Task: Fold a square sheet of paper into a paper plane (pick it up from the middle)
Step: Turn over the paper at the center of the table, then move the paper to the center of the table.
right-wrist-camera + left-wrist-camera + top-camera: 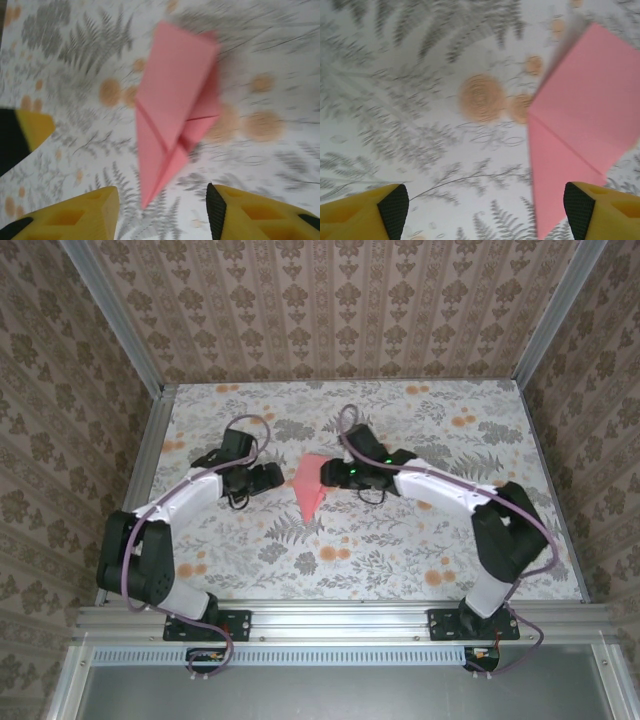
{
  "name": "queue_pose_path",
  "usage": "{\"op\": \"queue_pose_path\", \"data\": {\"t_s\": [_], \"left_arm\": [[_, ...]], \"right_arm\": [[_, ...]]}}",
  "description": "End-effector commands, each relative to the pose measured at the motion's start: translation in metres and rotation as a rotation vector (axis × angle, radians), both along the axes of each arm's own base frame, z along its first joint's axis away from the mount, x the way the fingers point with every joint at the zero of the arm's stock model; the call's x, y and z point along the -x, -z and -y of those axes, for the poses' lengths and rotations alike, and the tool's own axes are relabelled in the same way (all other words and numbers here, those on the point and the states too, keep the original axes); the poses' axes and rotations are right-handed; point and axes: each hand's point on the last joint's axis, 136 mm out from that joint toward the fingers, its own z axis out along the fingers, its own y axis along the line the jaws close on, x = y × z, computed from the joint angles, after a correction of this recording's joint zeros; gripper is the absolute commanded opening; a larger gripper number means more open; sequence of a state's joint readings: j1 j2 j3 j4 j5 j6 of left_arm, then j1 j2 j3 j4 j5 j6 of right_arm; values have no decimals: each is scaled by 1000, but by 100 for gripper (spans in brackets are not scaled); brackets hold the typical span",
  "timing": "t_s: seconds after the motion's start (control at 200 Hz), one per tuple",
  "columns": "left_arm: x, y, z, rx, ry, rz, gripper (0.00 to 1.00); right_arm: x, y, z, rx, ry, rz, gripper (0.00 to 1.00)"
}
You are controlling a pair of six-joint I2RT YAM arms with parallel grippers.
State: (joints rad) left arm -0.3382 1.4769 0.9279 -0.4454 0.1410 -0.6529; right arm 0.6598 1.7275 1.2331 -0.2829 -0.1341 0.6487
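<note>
Left: my left gripper (485, 217), jaws spread wide, nothing between them; its right pad sits just beside the paper plane (311, 490). Centre: the plane is on the floral table (400, 550), a folded dart with its point toward the near edge. Right: my right gripper (162, 216), jaws apart, not pinching; the dart's tip points into the gap.

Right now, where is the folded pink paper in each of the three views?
Top external: the folded pink paper lies in the middle of the picture, tip pointing down.
Left wrist: it is at the right side, reaching the bottom edge.
Right wrist: it is in the centre, tip pointing down.
Shared landmark: the orange flower prints just left of the paper in both wrist views.
</note>
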Motion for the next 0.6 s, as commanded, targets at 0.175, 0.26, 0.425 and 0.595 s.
{"op": "queue_pose_path", "data": {"t_s": [0.175, 0.26, 0.425, 0.595], "left_arm": [[5, 0, -14, 135, -85, 1, 86], [6, 1, -12, 152, -76, 0, 85], [3, 2, -5, 189, -55, -11, 85], [0, 5, 1, 222, -43, -23, 85]], "right_arm": [[14, 43, -64, 54, -137, -119, 42], [7, 53, -67, 81, -139, -126, 41], [-5, 74, -61, 169, -144, -124, 40], [-11, 97, -47, 257, -155, -131, 40]]}}
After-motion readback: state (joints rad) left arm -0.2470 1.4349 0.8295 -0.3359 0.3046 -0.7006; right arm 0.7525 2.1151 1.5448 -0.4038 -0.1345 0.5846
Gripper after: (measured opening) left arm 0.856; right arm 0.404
